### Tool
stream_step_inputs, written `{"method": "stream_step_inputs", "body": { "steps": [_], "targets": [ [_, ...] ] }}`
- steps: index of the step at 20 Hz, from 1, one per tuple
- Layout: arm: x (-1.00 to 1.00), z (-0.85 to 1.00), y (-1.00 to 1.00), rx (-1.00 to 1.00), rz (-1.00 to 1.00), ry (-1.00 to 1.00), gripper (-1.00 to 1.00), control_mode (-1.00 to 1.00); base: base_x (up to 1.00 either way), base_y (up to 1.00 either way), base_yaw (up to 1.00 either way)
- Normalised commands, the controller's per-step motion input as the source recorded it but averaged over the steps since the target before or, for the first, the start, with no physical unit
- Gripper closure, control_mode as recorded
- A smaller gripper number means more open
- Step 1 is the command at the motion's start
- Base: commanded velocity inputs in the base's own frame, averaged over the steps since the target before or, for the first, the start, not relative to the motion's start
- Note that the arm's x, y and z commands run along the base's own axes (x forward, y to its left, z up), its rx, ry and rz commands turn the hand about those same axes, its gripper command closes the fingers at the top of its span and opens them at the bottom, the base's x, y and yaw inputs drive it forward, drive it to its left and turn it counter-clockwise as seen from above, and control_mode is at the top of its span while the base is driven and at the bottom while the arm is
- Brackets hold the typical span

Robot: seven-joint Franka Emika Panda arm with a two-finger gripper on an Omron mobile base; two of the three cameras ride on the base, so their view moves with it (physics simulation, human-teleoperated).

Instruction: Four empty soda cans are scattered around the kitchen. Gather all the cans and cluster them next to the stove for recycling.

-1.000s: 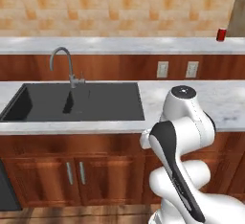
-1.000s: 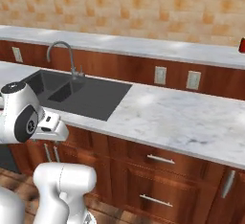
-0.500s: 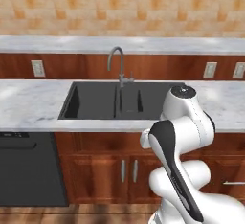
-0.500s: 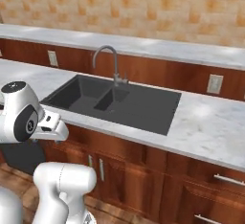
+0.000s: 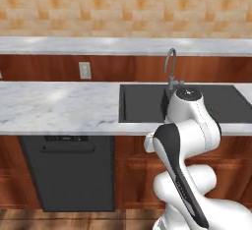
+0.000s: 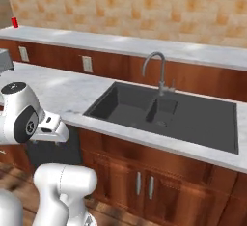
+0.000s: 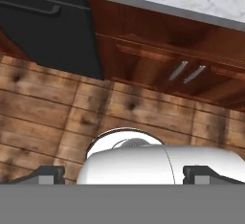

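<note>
Right now you face a long marble counter [image 5: 59, 106] with a dark double sink [image 6: 164, 114] set into it and a curved steel faucet [image 6: 157, 70] behind the basins. Behind it, a raised ledge [image 6: 120, 41] runs below the tan tiled wall [image 5: 123, 8]. Under the counter you have wooden cabinets [image 6: 144, 181] and a black dishwasher [image 5: 69, 172], with a plank floor [image 7: 48, 108] below. Your arm is folded close to its base, and the gripper [image 7: 123, 173] points down at the floor in front of the cabinets; its finger tips [image 7: 45, 174] stand wide apart at the two sides of the hand view, with nothing between them. One soda can [image 6: 15, 22] stands upright on the raised ledge, far off at the left end in the right base view, well apart from the sink.
</note>
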Motion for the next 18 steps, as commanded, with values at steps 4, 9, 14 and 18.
{"method": "stream_step_inputs", "body": {
  "steps": [4,9,14,18],
  "targets": [
    [0.0,0.0,0.0,0.0,0.0,0.0,-1.0,1.0,0.07,1.0,0.0],
    [0.0,0.0,0.0,0.0,0.0,0.0,-1.0,1.0,0.01,1.0,0.01],
    [0.0,0.0,0.0,0.0,0.0,0.0,-1.0,1.0,0.0,1.0,0.0],
    [0.0,0.0,0.0,0.0,0.0,0.0,-1.0,1.0,0.0,1.0,0.0]
  ]
}}
